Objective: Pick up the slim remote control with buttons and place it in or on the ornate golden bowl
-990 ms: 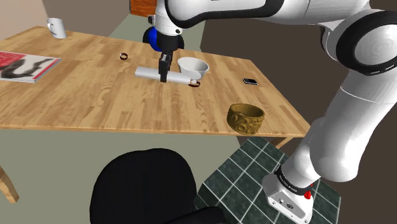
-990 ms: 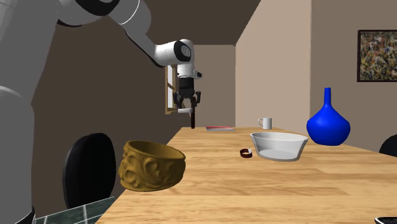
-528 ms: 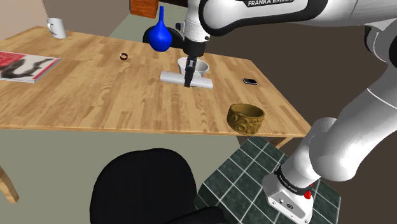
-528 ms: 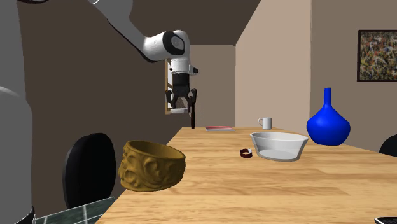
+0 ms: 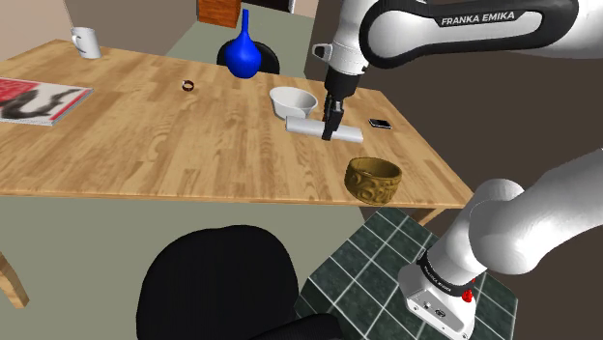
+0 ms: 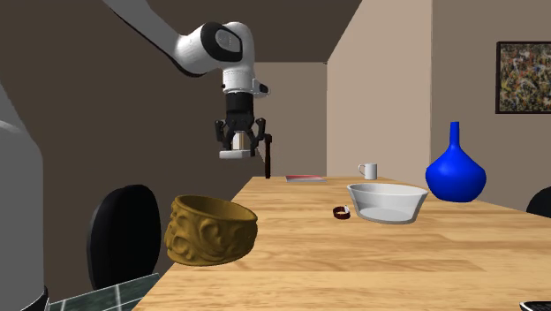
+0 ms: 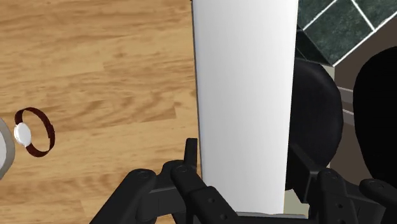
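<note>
White remote — one — clasped in claw; one golden bowl.

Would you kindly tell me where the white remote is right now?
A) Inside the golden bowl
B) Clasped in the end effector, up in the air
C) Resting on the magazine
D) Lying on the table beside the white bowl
B: the remote is clasped in the end effector, lifted clear of the table and not yet at the golden bowl.
</note>
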